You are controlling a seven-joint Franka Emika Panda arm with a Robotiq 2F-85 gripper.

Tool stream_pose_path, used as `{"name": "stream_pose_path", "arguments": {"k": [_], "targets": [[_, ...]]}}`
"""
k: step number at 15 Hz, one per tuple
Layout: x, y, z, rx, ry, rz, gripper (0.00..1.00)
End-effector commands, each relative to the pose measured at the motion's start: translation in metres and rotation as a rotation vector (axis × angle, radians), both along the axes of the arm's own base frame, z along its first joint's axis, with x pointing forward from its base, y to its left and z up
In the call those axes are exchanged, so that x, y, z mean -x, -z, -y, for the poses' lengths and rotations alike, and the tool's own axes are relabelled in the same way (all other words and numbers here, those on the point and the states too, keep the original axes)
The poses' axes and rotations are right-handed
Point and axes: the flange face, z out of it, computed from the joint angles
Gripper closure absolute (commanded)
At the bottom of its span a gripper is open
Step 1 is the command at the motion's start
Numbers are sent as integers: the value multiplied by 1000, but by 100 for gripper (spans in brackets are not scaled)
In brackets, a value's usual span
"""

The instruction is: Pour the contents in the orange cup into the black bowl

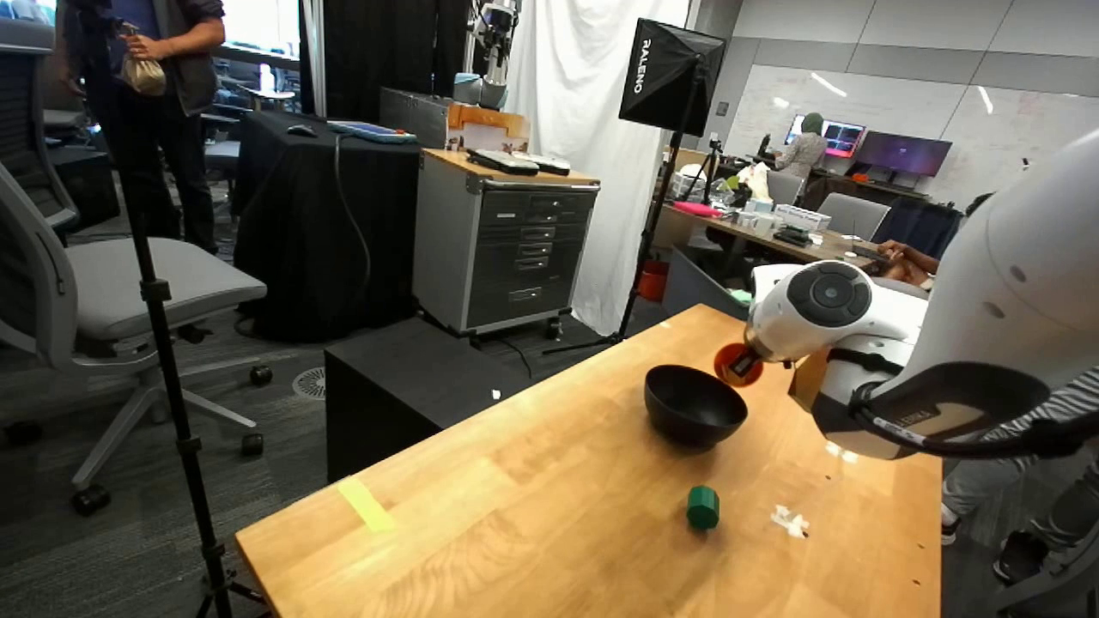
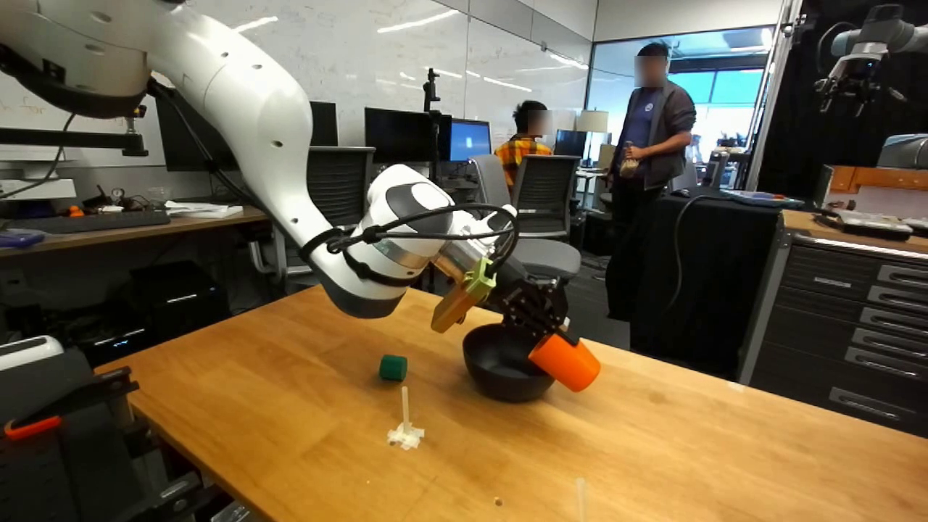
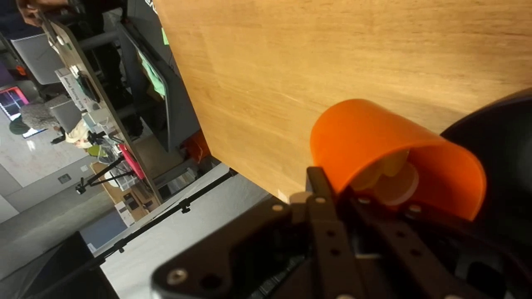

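The orange cup (image 1: 725,354) is held tilted beside the rim of the black bowl (image 1: 694,410). Both also show in an exterior view, the cup (image 2: 568,364) raised off the table and partly in front of the bowl (image 2: 506,373). In the wrist view the mouth of the cup (image 3: 361,133) faces the bowl (image 3: 509,143); whether it is over the bowl's inside I cannot tell. Pale yellow contents (image 3: 394,162) lie inside the cup. My gripper (image 3: 338,193) is shut on the cup's wall, one finger outside and one inside. The bowl's bottom is hidden.
A small dark green object (image 1: 702,508) lies on the wooden table (image 1: 515,489) near the bowl. White tape (image 2: 406,436) with a thin upright stick is close by. Yellow tape (image 1: 367,504) marks the table's edge. A black box (image 1: 412,378) stands beside the table.
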Motion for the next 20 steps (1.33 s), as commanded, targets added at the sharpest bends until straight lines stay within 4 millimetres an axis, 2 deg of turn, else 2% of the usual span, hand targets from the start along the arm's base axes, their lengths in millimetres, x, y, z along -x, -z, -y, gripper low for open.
{"name": "stream_pose_path", "arguments": {"k": [1,10,16,17,20], "targets": [[2,-2,-14,46,-45,44,98],[4,-8,-38,93,-131,184,98],[16,-6,-40,163,-200,251,98],[26,-31,-37,164,-204,255,98],[34,-46,-32,211,-243,301,98]]}}
